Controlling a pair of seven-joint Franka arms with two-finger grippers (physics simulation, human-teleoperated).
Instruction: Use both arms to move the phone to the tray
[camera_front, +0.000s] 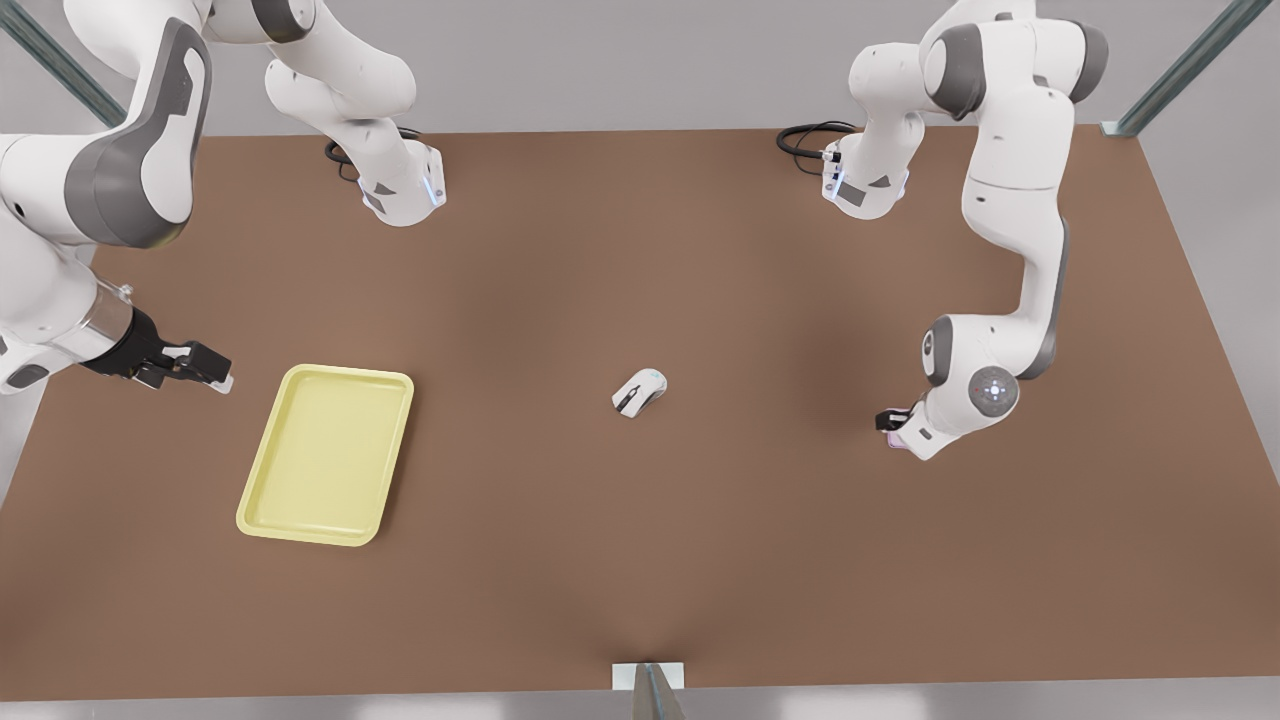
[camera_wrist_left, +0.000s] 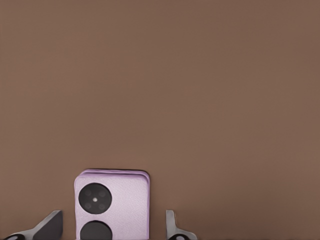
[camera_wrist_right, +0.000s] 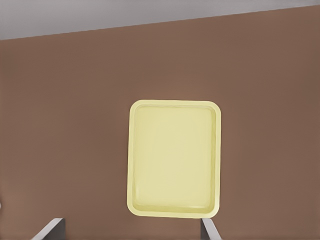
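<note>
The pink phone (camera_wrist_left: 112, 205), with two black circles on its face, lies flat on the brown table. My left gripper (camera_wrist_left: 112, 222) is open and straddles it, a finger on each side with a small gap. In the front view this gripper (camera_front: 893, 424) sits low at the right, with a pink sliver of the phone (camera_front: 897, 441) showing under it. The pale yellow tray (camera_front: 328, 454) lies at the front view's left. My right gripper (camera_front: 213, 373) hangs open just left of the tray's far corner, above the table. In the right wrist view the tray (camera_wrist_right: 174, 158) lies ahead of the open fingers (camera_wrist_right: 50, 229).
A white computer mouse (camera_front: 640, 391) lies near the middle of the table (camera_front: 640, 560), between tray and phone. Both arm bases (camera_front: 405, 190) and black cables (camera_front: 805, 138) stand along the far edge. A small bracket (camera_front: 648, 678) sits at the near edge.
</note>
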